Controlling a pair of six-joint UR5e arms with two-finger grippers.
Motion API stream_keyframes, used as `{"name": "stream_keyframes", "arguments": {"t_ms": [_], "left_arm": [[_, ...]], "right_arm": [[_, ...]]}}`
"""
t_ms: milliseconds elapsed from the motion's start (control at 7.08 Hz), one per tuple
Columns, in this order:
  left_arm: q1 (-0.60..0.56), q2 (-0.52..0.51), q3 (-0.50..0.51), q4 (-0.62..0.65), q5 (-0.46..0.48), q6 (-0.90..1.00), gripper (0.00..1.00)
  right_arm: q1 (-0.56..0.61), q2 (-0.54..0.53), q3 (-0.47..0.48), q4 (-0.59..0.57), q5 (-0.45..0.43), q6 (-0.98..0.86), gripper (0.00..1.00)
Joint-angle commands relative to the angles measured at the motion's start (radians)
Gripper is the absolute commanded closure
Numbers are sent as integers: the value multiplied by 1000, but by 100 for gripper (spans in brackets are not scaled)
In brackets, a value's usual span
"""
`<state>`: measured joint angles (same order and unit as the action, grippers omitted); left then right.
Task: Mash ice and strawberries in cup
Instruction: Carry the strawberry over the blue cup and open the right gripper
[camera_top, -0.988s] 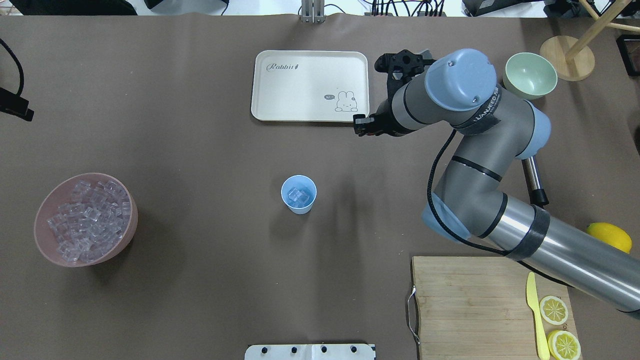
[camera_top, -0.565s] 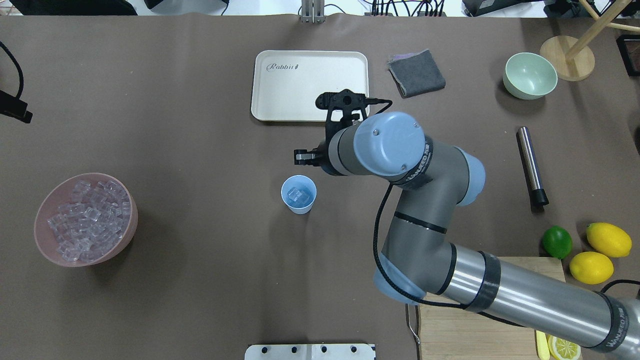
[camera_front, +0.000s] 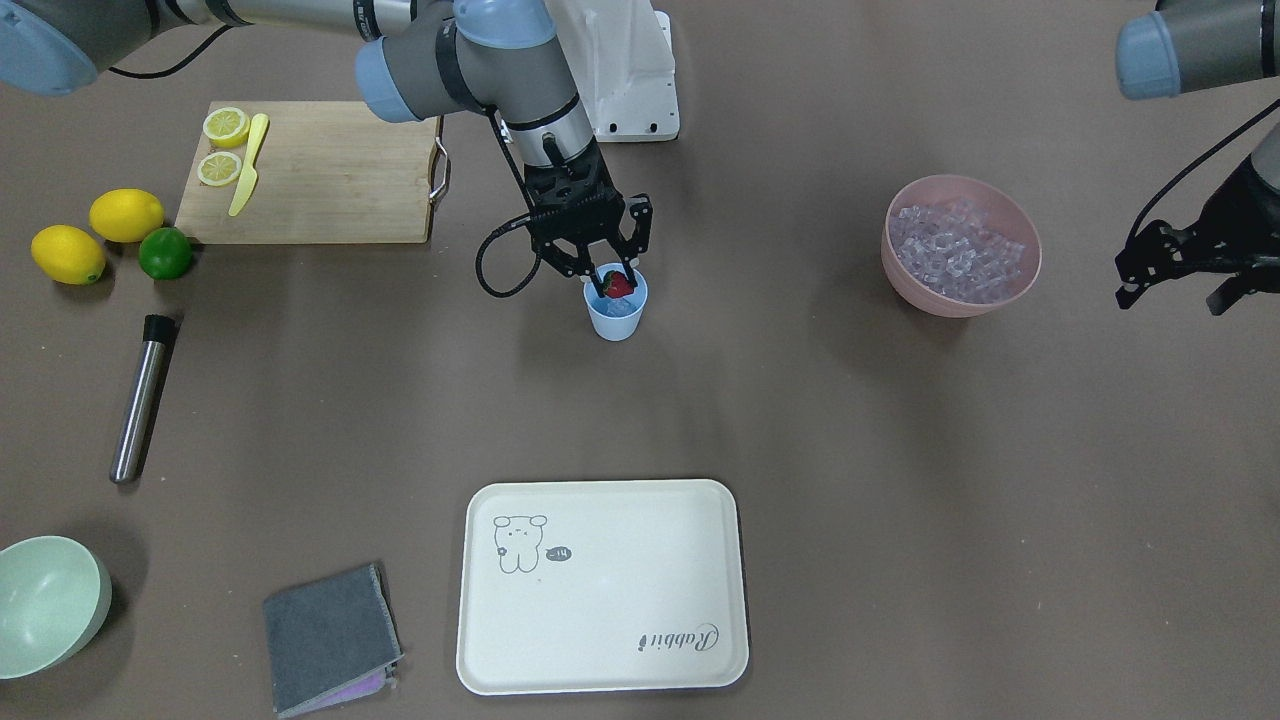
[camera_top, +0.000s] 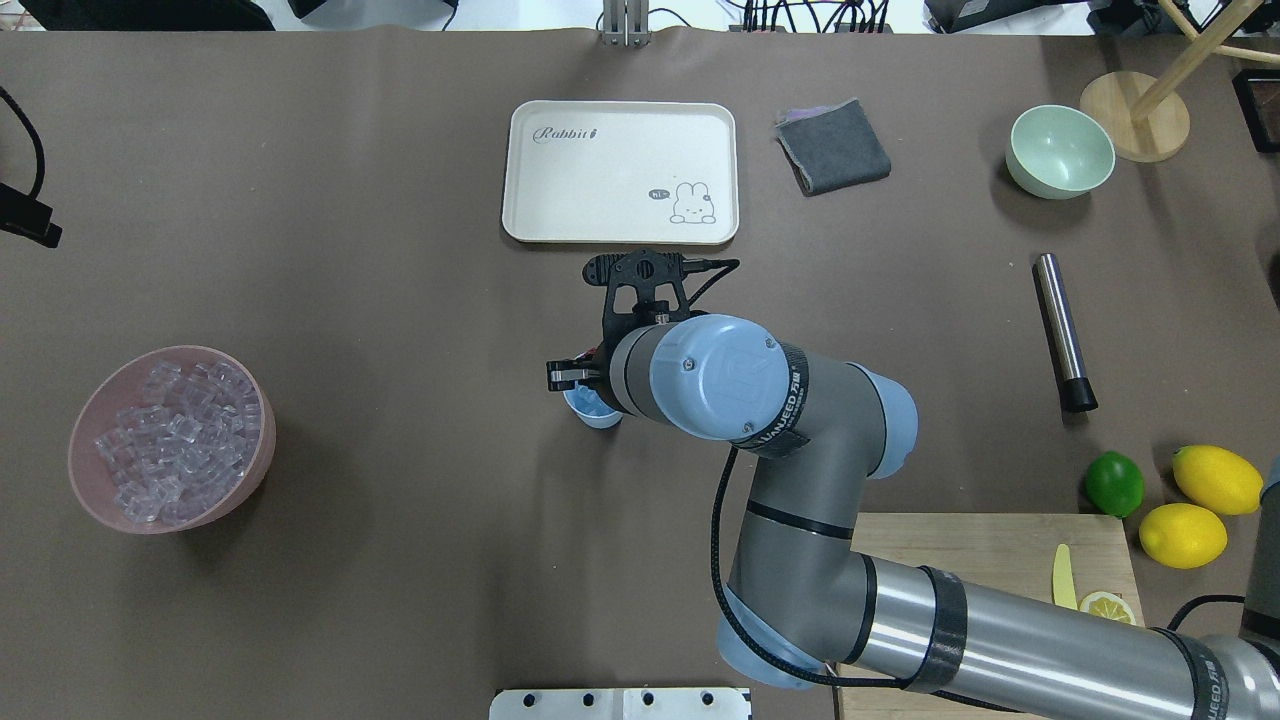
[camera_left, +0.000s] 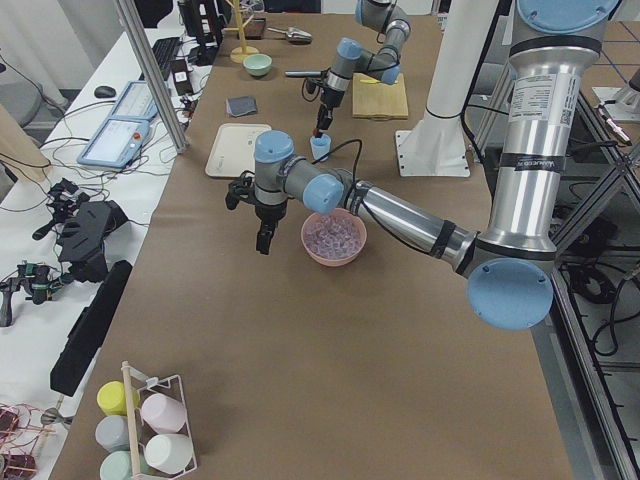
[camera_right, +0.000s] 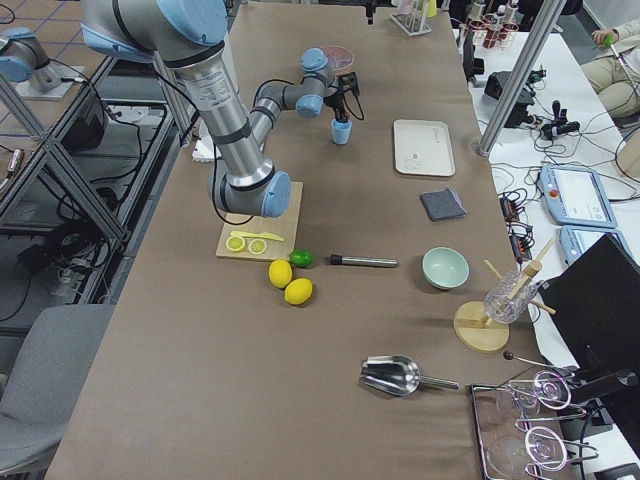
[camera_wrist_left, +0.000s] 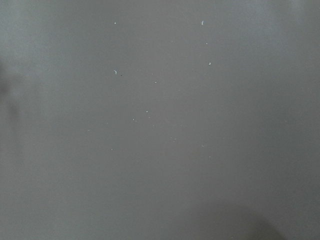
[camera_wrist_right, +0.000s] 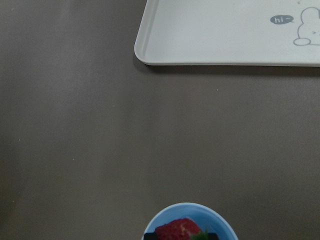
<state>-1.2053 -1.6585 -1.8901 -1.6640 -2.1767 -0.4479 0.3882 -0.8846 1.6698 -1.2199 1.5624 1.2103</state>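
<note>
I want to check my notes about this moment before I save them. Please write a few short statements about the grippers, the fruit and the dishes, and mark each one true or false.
1. The right gripper holds the strawberry at the mouth of the cup. True.
2. The whole lemons lie on the tray. False: the lemons lie on the table beside the cutting board.
3. The pink bowl holds ice. True.
4. The metal cylinder stands upright. False: it lies on its side.

The right arm (camera_top: 800, 520) comprised grey tubular links and pale blue joint caps (camera_top: 712, 375). Behind its black pincer (camera_front: 612, 287), a black cable (camera_front: 479, 265) looped.
</note>
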Motion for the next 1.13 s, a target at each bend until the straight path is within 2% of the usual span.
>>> {"name": "stream_keyframes", "arguments": {"t_ms": [0, 282, 565, 706, 847, 988], "left_arm": [[0, 0, 0, 1, 0, 0, 2], [-6, 2, 2, 1, 0, 14, 2], [-89, 47, 5, 9, -2, 171, 2], [-150, 86, 9, 7, -2, 258, 2], [-243, 117, 37, 9, -35, 372, 2], [-337, 124, 92, 7, -101, 470, 2]], "right_arm": [[-6, -1, 5, -39, -9, -5, 1], [29, 9, 34, -136, 7, -17, 0], [139, 7, 152, -373, 171, -34, 0], [217, -5, 204, -502, 253, -97, 0], [330, -26, 246, -638, 333, -215, 0], [439, -101, 286, -674, 437, -336, 0]]}}
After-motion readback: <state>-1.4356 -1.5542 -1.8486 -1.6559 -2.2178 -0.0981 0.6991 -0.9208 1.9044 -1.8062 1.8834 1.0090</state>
